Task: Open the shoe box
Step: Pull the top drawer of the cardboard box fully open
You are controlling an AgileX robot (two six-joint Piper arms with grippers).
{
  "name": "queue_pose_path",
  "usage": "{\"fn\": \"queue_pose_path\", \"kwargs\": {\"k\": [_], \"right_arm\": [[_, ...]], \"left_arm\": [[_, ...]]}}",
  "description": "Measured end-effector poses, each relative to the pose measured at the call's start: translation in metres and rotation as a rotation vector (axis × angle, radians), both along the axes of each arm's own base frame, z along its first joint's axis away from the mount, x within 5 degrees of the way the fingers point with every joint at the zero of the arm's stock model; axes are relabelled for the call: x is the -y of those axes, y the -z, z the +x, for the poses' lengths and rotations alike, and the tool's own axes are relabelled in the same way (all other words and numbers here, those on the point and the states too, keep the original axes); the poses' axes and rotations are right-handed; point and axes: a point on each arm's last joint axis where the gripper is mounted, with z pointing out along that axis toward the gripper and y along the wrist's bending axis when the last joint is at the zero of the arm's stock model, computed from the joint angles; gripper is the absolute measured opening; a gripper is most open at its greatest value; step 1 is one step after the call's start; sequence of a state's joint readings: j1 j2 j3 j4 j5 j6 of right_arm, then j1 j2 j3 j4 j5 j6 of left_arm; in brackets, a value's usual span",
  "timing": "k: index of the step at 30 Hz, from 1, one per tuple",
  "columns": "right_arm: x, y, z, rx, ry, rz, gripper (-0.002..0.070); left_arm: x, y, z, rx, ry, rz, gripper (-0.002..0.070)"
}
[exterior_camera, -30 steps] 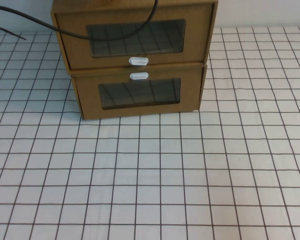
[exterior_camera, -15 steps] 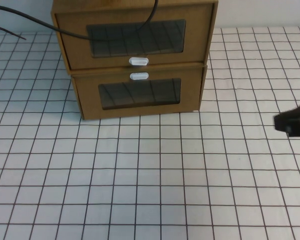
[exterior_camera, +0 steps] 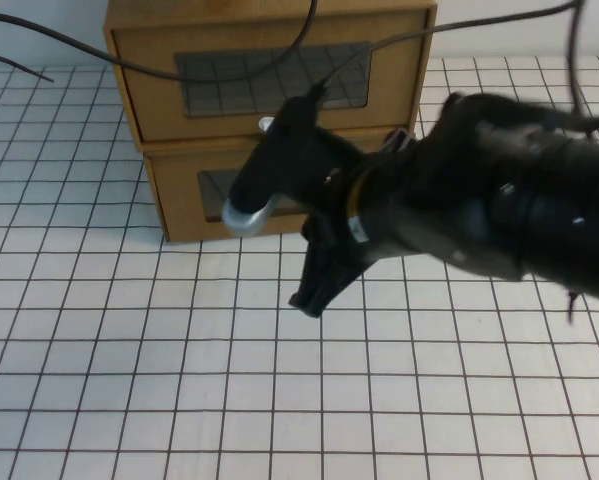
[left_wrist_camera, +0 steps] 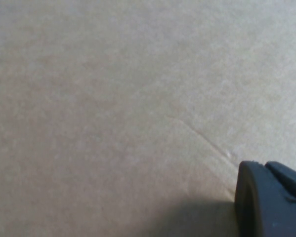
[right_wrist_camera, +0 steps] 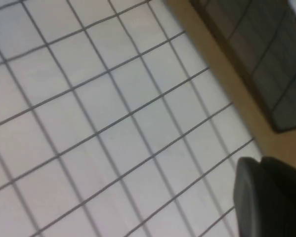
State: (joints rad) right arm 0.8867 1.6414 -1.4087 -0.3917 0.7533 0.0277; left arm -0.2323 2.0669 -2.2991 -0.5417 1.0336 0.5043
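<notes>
Two brown cardboard shoe boxes with dark front windows stand stacked at the back of the table. The upper box (exterior_camera: pixel 149 80) shows part of its white handle (exterior_camera: pixel 266 124). My right arm covers much of the lower box (exterior_camera: pixel 179 205), its handle included. My right gripper (exterior_camera: pixel 309 298) is shut and empty, pointing down at the cloth just in front of the lower box. In the right wrist view it (right_wrist_camera: pixel 271 197) hangs over grid squares beside the box's base (right_wrist_camera: pixel 222 79). My left gripper (left_wrist_camera: pixel 271 202) is out of the high view, shut, close against plain cardboard (left_wrist_camera: pixel 113 98).
A white cloth with a black grid (exterior_camera: pixel 129 380) covers the table. Black cables (exterior_camera: pixel 39 40) run across the top of the boxes and over the upper box front. My right arm (exterior_camera: pixel 499 210) fills the right middle of the high view.
My right arm has swept in from the right edge to the middle, and its gripper now sits in front of the lower box. The boxes have not moved.
</notes>
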Motion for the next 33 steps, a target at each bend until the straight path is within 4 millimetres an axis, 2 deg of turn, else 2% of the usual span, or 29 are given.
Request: {"fn": "queue_pose_path", "kwargs": {"k": [3,7,12,16,24,33], "right_arm": [[-0.019,0.008,0.001,0.121,-0.067,-0.089,-0.0013],[-0.031,0.015,0.008,0.21,-0.127,-0.111,0.0014],[-0.039,0.017,0.015,0.308,-0.189,-0.129,0.0163],[-0.042,0.019,0.02,0.362,-0.173,-0.123,0.0235],[-0.045,0.022,0.034,0.487,-0.157,-0.15,0.0253],[-0.036,0.025,0.053,0.505,-0.165,-0.129,0.0253]], "left_arm": [[0.0,0.0,0.0,0.0,0.0,0.0,-0.0002],[0.0,0.0,0.0,-0.002,-0.002,-0.002,-0.0002],[0.0,0.0,0.0,-0.008,-0.005,-0.006,-0.0002],[0.0,0.0,0.0,-0.012,-0.009,-0.01,-0.0002],[0.0,0.0,-0.001,-0.021,-0.004,-0.007,-0.0002],[0.001,0.0,-0.002,-0.043,-0.004,-0.018,-0.0002]]}}
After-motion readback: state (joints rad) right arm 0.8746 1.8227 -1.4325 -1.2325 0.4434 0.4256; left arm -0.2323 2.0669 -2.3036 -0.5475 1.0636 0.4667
